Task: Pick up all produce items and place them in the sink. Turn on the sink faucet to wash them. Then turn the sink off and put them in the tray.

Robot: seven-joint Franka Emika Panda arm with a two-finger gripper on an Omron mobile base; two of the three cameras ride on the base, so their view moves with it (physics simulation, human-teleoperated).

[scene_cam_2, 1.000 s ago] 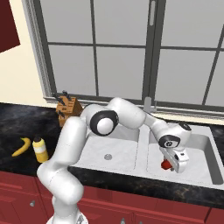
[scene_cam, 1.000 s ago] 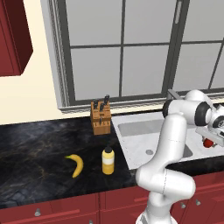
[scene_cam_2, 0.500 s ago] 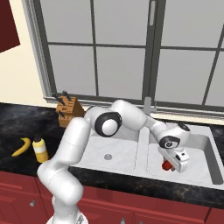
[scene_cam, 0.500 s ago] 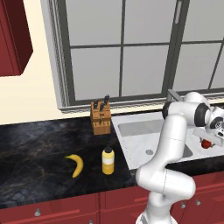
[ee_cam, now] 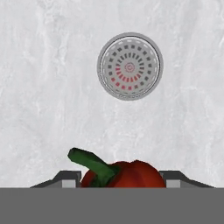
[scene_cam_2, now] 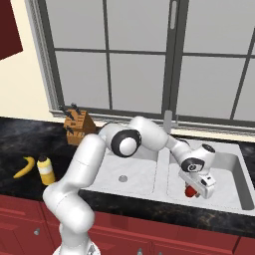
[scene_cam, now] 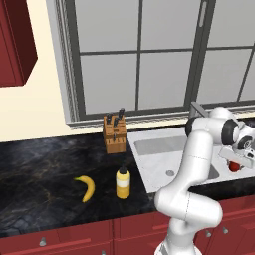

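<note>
Black marbled counter (scene_cam: 45,164) w/ double sink (scene_cam_2: 149,172) under window. Pincer (scene_cam_2: 195,188) grips red fruit (ee_cam: 124,175) over right basin, drain (ee_cam: 130,66) at 12 o'clock. Step: fruit into sink. Next: let go, then fetch banana (scene_cam: 87,187), 9 o'clock of bottle (scene_cam: 123,183).

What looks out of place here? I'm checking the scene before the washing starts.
Nothing looks spilled, tipped or damaged. The gripper holds the red fruit over the right basin of the sink; the banana lies on the counter beside the upright squeeze bottle.
</note>
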